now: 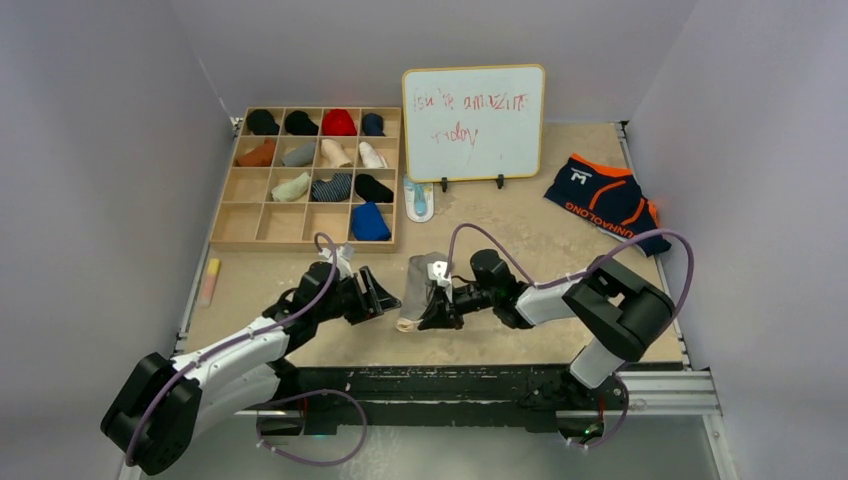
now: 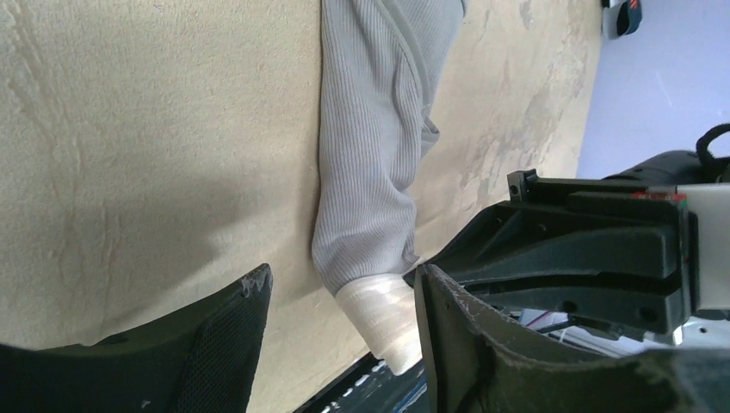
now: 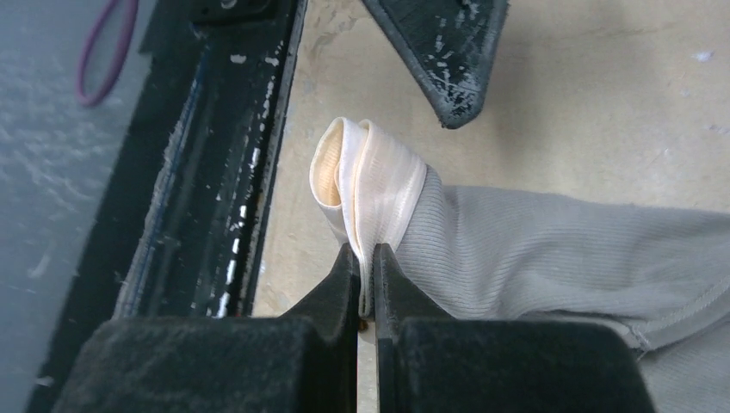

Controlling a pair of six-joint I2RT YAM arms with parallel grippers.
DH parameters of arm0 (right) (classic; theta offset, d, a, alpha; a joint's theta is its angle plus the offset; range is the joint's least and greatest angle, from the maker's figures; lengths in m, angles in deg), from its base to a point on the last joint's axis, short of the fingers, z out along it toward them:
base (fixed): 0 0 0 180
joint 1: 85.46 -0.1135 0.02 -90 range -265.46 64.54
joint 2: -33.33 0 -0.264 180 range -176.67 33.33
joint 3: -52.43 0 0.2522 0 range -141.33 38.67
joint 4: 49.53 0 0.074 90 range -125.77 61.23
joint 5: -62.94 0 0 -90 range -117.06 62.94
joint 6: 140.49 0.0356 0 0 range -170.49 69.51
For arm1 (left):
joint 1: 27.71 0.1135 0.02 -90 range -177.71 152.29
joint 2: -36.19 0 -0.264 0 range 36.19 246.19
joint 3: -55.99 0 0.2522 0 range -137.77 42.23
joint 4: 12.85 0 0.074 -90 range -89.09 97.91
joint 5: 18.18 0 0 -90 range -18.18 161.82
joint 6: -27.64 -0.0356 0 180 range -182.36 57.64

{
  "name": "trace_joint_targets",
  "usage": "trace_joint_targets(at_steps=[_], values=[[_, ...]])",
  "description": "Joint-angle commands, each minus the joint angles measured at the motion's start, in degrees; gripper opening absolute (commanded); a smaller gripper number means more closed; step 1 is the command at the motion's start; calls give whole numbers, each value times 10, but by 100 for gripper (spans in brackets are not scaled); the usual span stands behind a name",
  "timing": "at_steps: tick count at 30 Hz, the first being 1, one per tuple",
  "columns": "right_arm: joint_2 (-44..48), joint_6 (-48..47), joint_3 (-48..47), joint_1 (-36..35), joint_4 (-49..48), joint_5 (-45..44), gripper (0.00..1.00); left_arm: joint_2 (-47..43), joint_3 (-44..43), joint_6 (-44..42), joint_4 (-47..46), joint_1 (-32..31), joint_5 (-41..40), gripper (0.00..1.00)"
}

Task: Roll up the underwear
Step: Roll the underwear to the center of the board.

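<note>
The grey underwear (image 1: 416, 280) lies folded into a narrow strip near the table's front edge, its cream waistband (image 1: 408, 322) at the near end. My right gripper (image 1: 433, 312) is shut on that waistband (image 3: 370, 176), pinching its folded edge between the fingertips (image 3: 366, 255). The grey ribbed cloth (image 3: 551, 258) trails away from it. My left gripper (image 1: 386, 300) stands open just left of the strip. In the left wrist view its jaws (image 2: 343, 280) straddle the waistband end (image 2: 386, 314) without gripping it. The navy underwear (image 1: 605, 200) with orange trim lies flat at the far right.
A wooden compartment tray (image 1: 240, 222) holding several rolled garments stands at the back left. A whiteboard (image 1: 474, 122) is propped at the back centre, with a small white-and-blue item (image 1: 419, 200) at its foot. A pale stick (image 1: 209, 282) lies at the left edge. The black front rail (image 1: 480, 380) is close by.
</note>
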Motion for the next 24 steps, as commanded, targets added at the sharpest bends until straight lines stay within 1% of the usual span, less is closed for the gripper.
trace_joint_targets(at_steps=[1, 5, 8, 10, 17, 21, 24], values=[[-25, 166, 6, 24, -101, 51, 0, 7, -23, -49, -17, 2, 8, 60], [-51, 254, 7, 42, -145, 65, 0, 18, -30, -67, -38, 1, 23, 60], [-62, 310, 30, 53, -207, 53, 0, 26, -35, -80, -50, 1, 33, 60], [-69, 343, 39, 59, -225, 48, 0, 30, -39, -85, -51, 2, 36, 60], [-82, 373, 39, 64, -162, 23, 0, 32, -36, -100, -62, 1, 60, 61], [-88, 376, 21, 69, -87, 18, 0, 36, -34, -114, -69, 2, 84, 62], [-97, 388, 24, 73, -75, 12, 0, 46, -35, -129, -72, 1, 101, 64]])
